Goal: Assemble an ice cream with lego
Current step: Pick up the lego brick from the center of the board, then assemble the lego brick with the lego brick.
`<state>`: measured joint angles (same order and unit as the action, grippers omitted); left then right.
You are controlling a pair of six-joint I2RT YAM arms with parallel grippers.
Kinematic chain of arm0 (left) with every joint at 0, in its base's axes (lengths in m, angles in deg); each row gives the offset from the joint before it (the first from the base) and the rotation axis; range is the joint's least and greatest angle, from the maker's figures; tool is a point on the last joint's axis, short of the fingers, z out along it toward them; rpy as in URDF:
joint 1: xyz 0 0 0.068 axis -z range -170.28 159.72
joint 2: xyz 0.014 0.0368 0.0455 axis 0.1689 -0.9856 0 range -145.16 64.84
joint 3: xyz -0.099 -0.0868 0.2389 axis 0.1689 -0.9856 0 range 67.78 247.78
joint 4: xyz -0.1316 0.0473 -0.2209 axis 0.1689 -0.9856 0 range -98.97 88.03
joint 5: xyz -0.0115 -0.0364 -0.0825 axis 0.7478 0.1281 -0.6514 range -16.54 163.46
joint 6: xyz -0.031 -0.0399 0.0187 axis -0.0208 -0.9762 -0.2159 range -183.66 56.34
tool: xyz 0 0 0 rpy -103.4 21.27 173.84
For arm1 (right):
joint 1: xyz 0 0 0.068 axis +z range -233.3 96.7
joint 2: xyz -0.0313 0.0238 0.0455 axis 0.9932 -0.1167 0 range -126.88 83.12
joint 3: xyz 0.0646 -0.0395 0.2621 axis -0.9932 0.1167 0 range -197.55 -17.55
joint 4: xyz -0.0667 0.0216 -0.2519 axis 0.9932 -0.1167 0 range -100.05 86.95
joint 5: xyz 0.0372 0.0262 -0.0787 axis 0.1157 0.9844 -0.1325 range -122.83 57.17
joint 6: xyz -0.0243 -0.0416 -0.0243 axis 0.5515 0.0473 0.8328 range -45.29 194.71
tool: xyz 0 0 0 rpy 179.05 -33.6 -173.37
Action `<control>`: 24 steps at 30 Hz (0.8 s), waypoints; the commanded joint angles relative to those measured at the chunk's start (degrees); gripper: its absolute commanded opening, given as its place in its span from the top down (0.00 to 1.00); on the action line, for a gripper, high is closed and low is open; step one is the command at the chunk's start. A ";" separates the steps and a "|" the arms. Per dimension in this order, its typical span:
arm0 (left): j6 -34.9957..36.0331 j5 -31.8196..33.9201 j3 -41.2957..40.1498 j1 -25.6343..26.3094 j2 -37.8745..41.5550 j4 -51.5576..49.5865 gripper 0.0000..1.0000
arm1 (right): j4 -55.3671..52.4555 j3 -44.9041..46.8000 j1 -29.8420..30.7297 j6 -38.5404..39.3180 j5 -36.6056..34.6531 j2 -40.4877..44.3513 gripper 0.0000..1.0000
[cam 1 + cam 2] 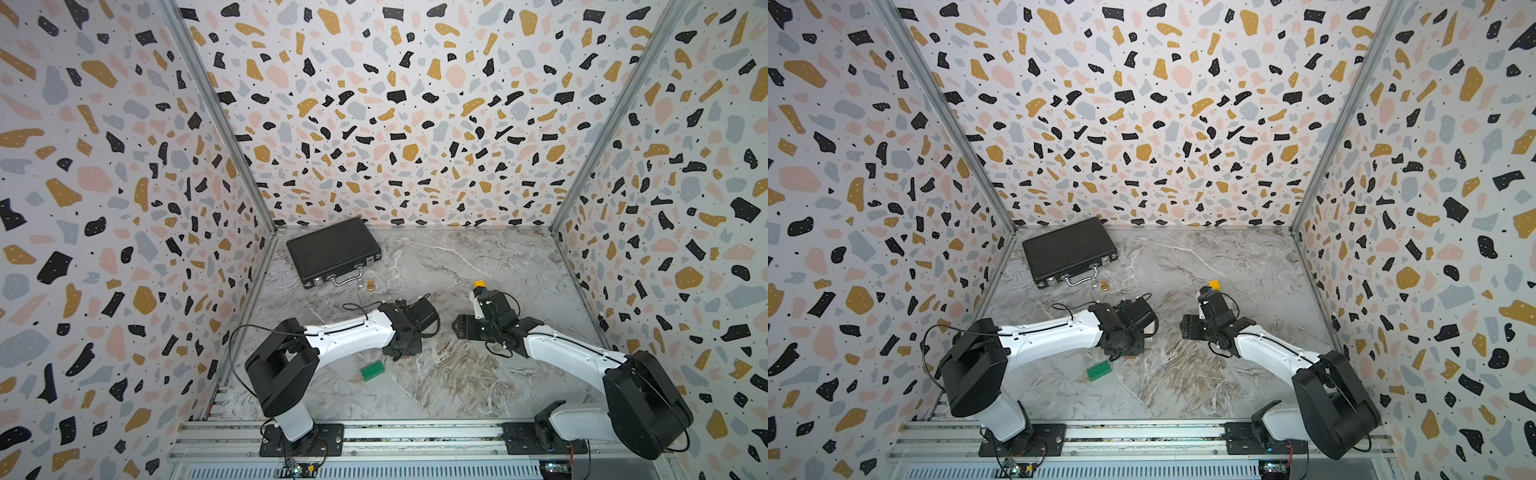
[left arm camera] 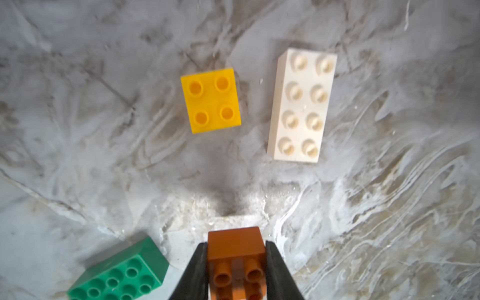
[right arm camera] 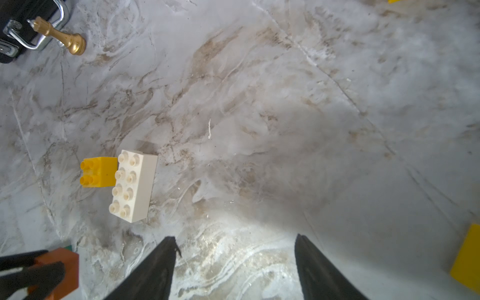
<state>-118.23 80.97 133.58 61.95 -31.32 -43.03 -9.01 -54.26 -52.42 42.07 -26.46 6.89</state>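
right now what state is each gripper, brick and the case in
left gripper, shut on orange-brown brick
right gripper, open, empty
orange-brown brick, clamped in the left jaws
small yellow brick, loose on table, studs up
white brick, loose on table, studs up
green brick, loose on table, studs up
black briefcase, closed, lying flat

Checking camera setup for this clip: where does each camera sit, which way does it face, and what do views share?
Top views: high above the arm bases, looking down and forward at the table; both whole arms show.
Left wrist: on the left arm, facing down; the left gripper shows, shut on the orange-brown brick.
Right wrist: on the right arm, facing down across the table; the open right gripper shows.
Shared: both wrist views show the white brick, yellow square brick and orange-brown brick.
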 commanded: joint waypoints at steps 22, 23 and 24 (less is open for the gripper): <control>8.07 -1.53 10.93 -10.17 -10.44 0.18 0.87 | -0.72 -1.94 0.28 0.56 -0.51 0.20 0.25; 7.89 -2.08 10.83 -10.38 -10.52 0.43 0.87 | -0.72 -1.94 0.30 0.56 -0.48 0.20 0.25; 7.82 -2.38 10.83 -10.48 -10.54 0.67 0.87 | -0.72 -1.95 0.26 0.56 -0.48 0.20 0.25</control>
<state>-110.90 79.62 142.83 52.07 -41.09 -42.98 -9.01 -54.28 -52.42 42.05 -26.46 6.89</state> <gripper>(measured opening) 0.297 0.748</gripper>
